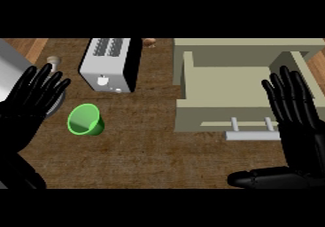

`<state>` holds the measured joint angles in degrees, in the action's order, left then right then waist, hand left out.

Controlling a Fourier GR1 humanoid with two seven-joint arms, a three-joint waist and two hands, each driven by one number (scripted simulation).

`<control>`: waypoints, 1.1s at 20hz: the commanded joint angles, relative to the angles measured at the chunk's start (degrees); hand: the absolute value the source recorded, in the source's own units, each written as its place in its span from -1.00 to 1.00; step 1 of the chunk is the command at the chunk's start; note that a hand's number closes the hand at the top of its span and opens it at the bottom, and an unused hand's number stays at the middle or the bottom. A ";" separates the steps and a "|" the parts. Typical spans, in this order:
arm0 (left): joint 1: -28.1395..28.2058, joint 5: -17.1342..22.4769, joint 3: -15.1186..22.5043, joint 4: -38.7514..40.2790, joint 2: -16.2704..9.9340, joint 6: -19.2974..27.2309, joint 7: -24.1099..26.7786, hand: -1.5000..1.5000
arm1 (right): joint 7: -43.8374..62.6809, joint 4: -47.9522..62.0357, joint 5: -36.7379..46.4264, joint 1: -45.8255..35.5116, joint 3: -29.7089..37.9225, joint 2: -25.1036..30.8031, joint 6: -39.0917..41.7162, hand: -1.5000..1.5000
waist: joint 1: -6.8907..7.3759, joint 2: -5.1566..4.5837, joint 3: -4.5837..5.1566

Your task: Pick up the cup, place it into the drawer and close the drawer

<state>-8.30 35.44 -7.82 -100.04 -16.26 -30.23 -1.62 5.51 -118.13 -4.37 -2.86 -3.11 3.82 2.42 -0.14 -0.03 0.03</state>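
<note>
No readable writing anywhere. The green cup [85, 119] sits on the brown counter [158, 155] just below the toaster [111, 64], well apart from the open drawer [233, 95] on the right. Left hand [24, 108] and right hand [302, 119] are both spread flat, holding nothing.

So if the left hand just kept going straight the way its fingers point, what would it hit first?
Probably the small wooden shaker just beyond the left hand fingertips, beside the toaster. The hand's height above the counter is unclear, so it might pass over it.
</note>
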 commanded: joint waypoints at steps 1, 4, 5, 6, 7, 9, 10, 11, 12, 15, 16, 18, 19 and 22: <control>-2.65 0.46 -2.51 6.50 -0.75 -4.00 1.92 -1.00 | -3.58 3.66 -1.08 0.44 1.31 0.14 2.12 -1.00 | 0.03 0.01 -0.03; -6.16 -0.41 -1.46 7.26 -0.02 -1.00 -0.98 -1.00 | -0.80 -3.15 -1.25 4.19 0.73 0.06 1.99 -1.00 | -0.17 0.04 -0.03; -4.81 -2.28 -1.49 9.14 1.38 -3.38 2.72 -1.00 | -2.00 0.71 -1.41 1.16 2.33 0.41 2.29 -1.00 | -0.03 0.02 -0.03; -6.53 -3.68 -0.67 10.02 1.89 -2.47 2.75 -1.00 | -4.72 1.60 -2.58 4.06 2.72 0.81 4.32 -1.00 | -0.13 0.01 -0.03; 0.98 0.73 -2.40 2.43 -0.76 -3.65 -1.09 -1.00 | -0.40 2.91 -3.38 -2.60 4.73 1.68 2.85 -1.00 | 0.36 0.07 -0.03; -6.17 1.25 -3.56 7.69 -1.70 -2.29 -2.49 -1.00 | -3.35 5.27 -1.30 -1.73 2.34 0.08 2.88 -1.00 | 0.16 0.03 -0.04; -4.40 -1.56 -2.77 8.41 0.08 -3.55 0.26 -1.00 | -2.44 4.65 -2.46 -2.22 3.71 0.31 2.80 -1.00 | 0.12 0.04 -0.03; -2.13 -4.16 -0.52 4.93 2.48 -1.44 0.20 -1.00 | -0.56 1.88 -0.96 -1.09 2.02 -0.33 1.69 -1.00 | 0.14 0.06 -0.03; -4.88 -8.07 -1.10 11.17 2.41 -2.72 4.20 -1.00 | 2.23 1.09 -2.01 -4.61 3.05 -0.34 0.21 -1.00 | 0.02 0.01 -0.02; -2.27 -6.09 -2.55 10.69 1.38 -4.26 3.07 -1.00 | -2.96 3.14 -0.42 -0.28 2.70 -0.06 2.44 -1.00 | 0.08 0.03 -0.03; -4.44 -3.49 -1.14 6.75 2.08 0.41 -2.80 -1.00 | -2.14 3.50 -2.13 -0.51 4.65 0.98 3.29 -1.00 | 0.09 0.06 -0.04; -1.98 -7.96 -2.92 12.51 1.60 -4.83 4.48 -1.00 | -3.20 4.55 -2.71 -1.24 4.75 0.89 3.87 -1.00 | 0.05 0.01 -0.03; -1.74 -6.76 -2.81 10.06 1.87 -2.40 2.11 -1.00 | 6.46 0.38 -2.44 -7.92 4.17 0.94 0.11 -1.00 | 0.19 0.05 -0.01; 1.35 -4.79 -4.36 8.46 -0.48 -4.81 0.36 -1.00 | -1.78 -0.69 -2.75 2.59 4.14 1.00 4.26 -1.00 | 0.12 0.09 -0.04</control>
<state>-9.63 29.41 -10.73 -90.44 -15.15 -33.71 0.13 5.88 -117.69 -6.07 -3.88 0.09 4.21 4.75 -0.05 0.03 0.02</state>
